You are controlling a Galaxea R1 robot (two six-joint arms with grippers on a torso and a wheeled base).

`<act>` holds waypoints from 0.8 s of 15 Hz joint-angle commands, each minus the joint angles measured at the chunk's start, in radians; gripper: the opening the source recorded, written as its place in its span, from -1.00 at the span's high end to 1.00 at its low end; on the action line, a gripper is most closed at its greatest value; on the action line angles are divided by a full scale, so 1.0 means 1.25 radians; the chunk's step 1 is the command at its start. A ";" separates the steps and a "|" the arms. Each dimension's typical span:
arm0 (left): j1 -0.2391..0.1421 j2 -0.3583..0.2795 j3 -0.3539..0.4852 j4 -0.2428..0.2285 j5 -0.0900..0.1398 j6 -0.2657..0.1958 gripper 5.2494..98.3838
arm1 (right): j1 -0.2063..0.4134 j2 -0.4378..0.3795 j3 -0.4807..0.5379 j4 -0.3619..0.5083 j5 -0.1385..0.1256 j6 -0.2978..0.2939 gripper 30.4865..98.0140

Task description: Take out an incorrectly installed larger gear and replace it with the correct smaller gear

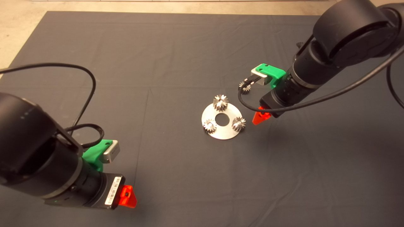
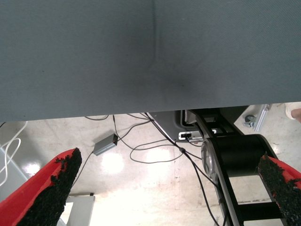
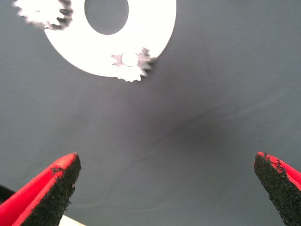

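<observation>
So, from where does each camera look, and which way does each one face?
Head view: above the mat, looking down at the plate; both arms show, left gripper low left, right gripper beside the plate.
Left wrist view: on the left arm, facing the mat's edge and the floor beyond; its open fingers show.
Right wrist view: on the right arm, facing the plate; its open fingers show.
Shared: head and right wrist views both show the plate and the gear nearest the right gripper.

You see a plain dark-grey cloth mat (image 1: 176, 56), a bright silver round metal plate (image 1: 224, 131) carrying shiny silver-grey steel gears (image 1: 221, 102), and black grippers with red, black-padded fingers (image 3: 47, 195).
</observation>
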 commanded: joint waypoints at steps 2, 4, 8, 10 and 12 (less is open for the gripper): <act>-0.006 0.000 0.009 -0.007 0.002 0.001 -0.98 | -0.001 0.055 -0.054 -0.078 -0.031 -0.008 -0.99; -0.006 0.001 0.009 -0.007 0.002 0.001 -0.98 | -0.017 0.084 -0.094 -0.089 -0.031 -0.018 -0.99; -0.006 0.004 0.007 -0.007 0.002 0.003 -0.98 | -0.065 0.138 -0.165 -0.132 -0.031 -0.033 -0.99; -0.006 0.004 0.004 -0.007 0.001 0.003 -0.98 | -0.071 0.152 -0.192 -0.144 -0.029 -0.035 -0.99; -0.006 0.004 0.004 -0.007 0.001 0.003 -0.98 | -0.072 0.171 -0.223 -0.146 -0.028 -0.057 -0.99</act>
